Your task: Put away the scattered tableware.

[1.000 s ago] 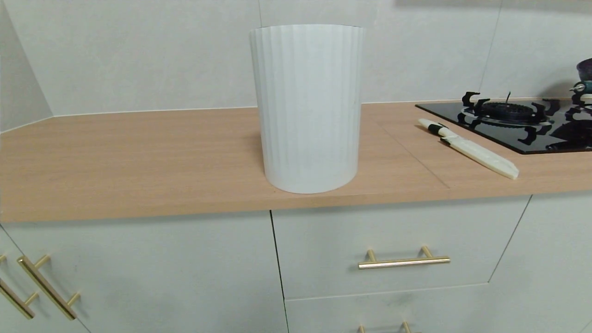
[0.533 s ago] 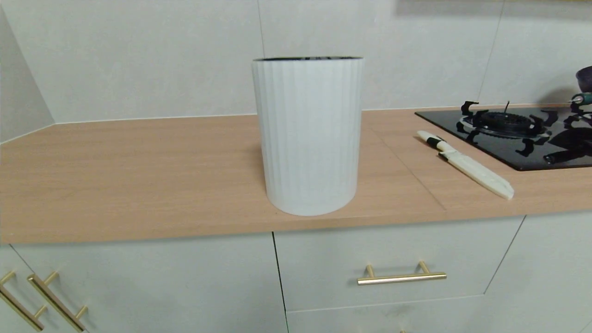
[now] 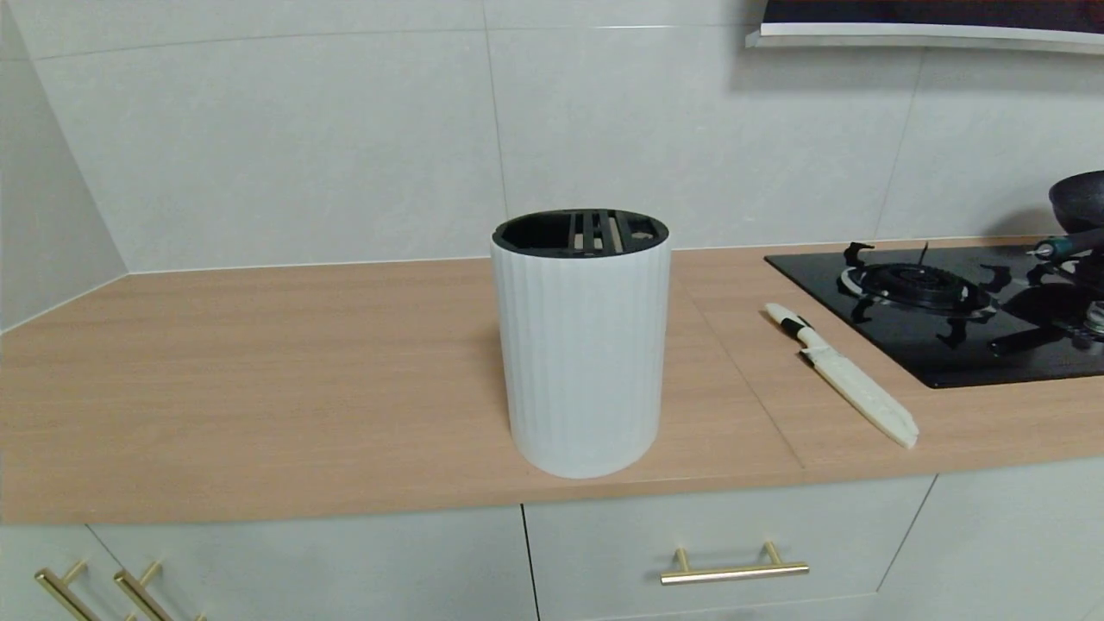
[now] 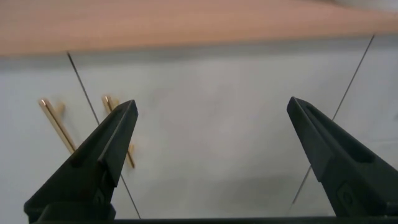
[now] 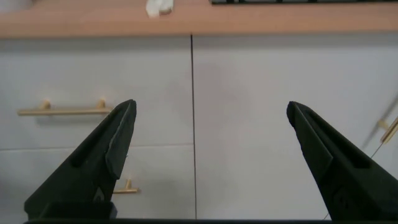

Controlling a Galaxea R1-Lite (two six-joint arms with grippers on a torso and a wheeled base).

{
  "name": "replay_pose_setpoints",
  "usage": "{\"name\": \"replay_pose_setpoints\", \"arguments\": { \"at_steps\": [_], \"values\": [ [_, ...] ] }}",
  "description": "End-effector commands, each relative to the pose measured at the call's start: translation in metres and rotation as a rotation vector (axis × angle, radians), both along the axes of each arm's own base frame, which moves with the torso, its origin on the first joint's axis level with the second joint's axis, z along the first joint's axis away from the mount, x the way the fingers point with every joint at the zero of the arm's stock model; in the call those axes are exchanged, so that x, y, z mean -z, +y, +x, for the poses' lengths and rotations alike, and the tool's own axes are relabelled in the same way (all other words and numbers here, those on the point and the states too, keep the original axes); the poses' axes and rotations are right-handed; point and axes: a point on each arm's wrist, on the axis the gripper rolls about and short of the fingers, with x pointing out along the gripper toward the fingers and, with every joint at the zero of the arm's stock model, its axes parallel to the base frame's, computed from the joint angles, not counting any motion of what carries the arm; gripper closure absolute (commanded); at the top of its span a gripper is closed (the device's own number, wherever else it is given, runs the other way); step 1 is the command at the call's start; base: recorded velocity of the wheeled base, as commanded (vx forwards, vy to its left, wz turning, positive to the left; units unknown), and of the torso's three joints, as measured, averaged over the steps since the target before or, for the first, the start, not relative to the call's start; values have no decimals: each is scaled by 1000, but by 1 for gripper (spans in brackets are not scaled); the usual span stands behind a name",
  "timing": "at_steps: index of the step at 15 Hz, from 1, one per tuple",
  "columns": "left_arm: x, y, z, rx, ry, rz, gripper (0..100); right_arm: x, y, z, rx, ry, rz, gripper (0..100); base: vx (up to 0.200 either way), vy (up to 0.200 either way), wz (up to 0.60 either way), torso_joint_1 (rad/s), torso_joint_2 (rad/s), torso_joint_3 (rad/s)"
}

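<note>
White knife (image 3: 841,377) lies flat on the desk (image 3: 259,371), blade toward the front edge, between the white ribbed holder (image 3: 583,345) and the black stove (image 3: 931,319), apart from both. Holder stands upright, slotted black top. Left claw (image 4: 211,104) spread wide, empty, facing cabinet doors (image 4: 217,137); right claw (image 5: 210,106) likewise, facing drawers (image 5: 93,74).

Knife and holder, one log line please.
knife: flat, right of holder | holder: upright | left end effector: open | right end effector: open
</note>
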Motion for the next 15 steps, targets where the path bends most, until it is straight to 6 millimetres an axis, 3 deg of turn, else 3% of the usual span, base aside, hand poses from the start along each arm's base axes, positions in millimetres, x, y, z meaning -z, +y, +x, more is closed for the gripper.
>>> {"name": "replay_pose_setpoints", "arguments": {
  "at_steps": [1,15],
  "values": [
    [0,0,0,-1,1,0,0,0,0,0,0,1,0,0,0,0,0,198,-476,-276],
    [0,0,0,-1,1,0,0,0,0,0,0,1,0,0,0,0,0,230,-517,-287]
  ]
}}
